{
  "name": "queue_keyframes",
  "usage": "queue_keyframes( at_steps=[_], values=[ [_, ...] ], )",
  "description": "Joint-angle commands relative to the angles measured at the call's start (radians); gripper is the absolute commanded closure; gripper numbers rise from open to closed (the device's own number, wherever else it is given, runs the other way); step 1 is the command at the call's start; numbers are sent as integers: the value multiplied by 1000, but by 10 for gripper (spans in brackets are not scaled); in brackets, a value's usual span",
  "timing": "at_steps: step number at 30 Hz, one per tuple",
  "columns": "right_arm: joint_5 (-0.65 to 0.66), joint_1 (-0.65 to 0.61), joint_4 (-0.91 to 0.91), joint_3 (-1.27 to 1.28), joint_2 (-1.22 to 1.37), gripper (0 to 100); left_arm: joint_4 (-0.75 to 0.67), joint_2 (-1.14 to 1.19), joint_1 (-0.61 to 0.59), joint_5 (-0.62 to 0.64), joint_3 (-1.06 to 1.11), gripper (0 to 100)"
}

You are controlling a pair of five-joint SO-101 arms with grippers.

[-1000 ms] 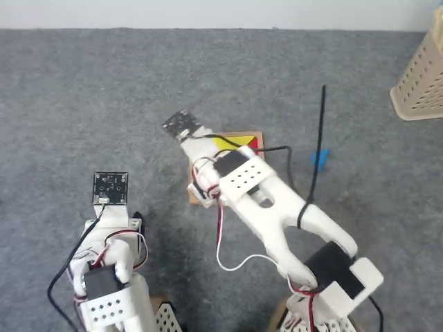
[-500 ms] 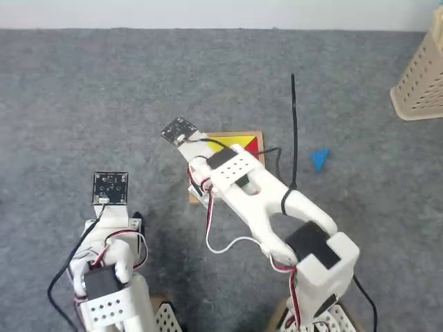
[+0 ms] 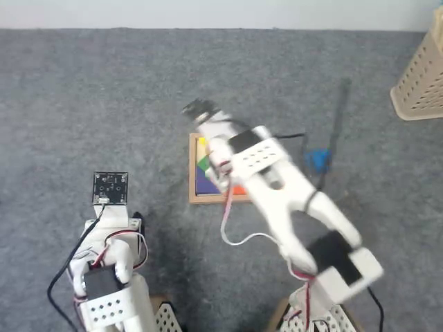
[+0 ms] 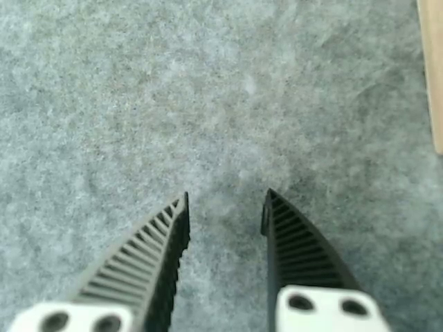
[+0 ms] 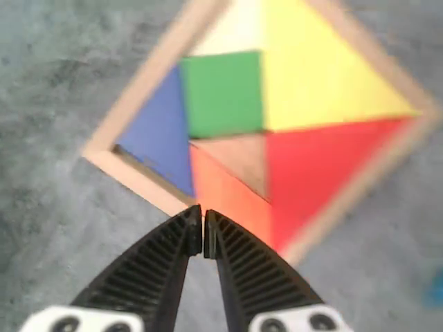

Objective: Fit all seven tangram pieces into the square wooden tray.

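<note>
High view: a loose blue piece (image 3: 318,160) lies on the bench (image 3: 104,83) at 3 o'clock from the square wooden tray (image 3: 208,200), well apart. The right pincer (image 5: 203,216), closed on nothing, hangs over the tray's corner and is the nearer one. The left pincer (image 4: 227,196) gapes empty.

Soft, even light casts faint shadows; the right arm (image 3: 277,187) and tray (image 5: 138,183) look blurred.

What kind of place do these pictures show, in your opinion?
Probably a robot test bench rather than a home or a factory: a left arm and a right arm stand at a grey-carpeted table, with a puzzle tray and a beige basket at its edge.
</note>
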Motion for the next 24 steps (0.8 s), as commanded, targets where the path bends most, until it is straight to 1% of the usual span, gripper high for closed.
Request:
queue_keyframes(
  at_steps=[1,4,6,9,11,14,19,22,24],
  values=[
    [12,137,77,-63,-157,989,3,-8,-5,-6,-12,832],
    [28,274,120,-68,-168,988,3,-8,-5,-6,-12,832],
    [83,357,125,-66,-148,984,3,-8,-5,-6,-12,832],
    [114,456,120,-71,-91,917,3,-8,-5,-6,-12,832],
    [115,498,102,-86,-45,869,3,-8,-5,-6,-12,832],
    [115,529,79,-133,30,842,3,-8,-5,-6,-12,832],
    [104,539,88,-265,174,842,3,-8,-5,-6,-12,832],
    [64,539,90,-345,265,842,3,-8,-5,-6,-12,832],
    [61,539,116,-391,320,842,3,-8,-5,-6,-12,832]
  ],
)
